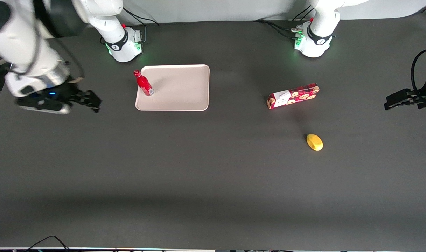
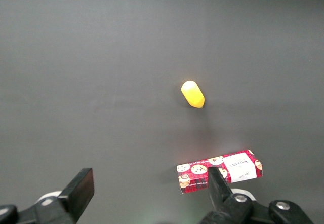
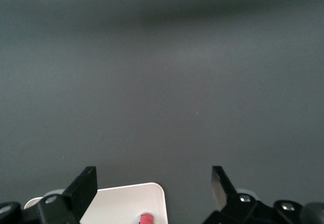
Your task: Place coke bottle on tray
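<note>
Your coke bottle (image 1: 143,83) stands upright on the tray (image 1: 184,87), close to the tray edge that faces the working arm's end of the table, so by the look of it the placing is done. Its base sits just inside the low rim, which should keep it from sliding off. The gripper (image 1: 93,102) hangs above the bare table (image 1: 213,182), well apart from the tray and nearer the working arm's end; its fingers (image 3: 86,186) are spread wide and hold nothing. In the right wrist view you see the red lower end of the bottle and a tray corner between them, far below. The snack box (image 1: 292,96) and the yellow lemon-like thing (image 1: 314,142) lie toward the parked arm's end, out of the way.
</note>
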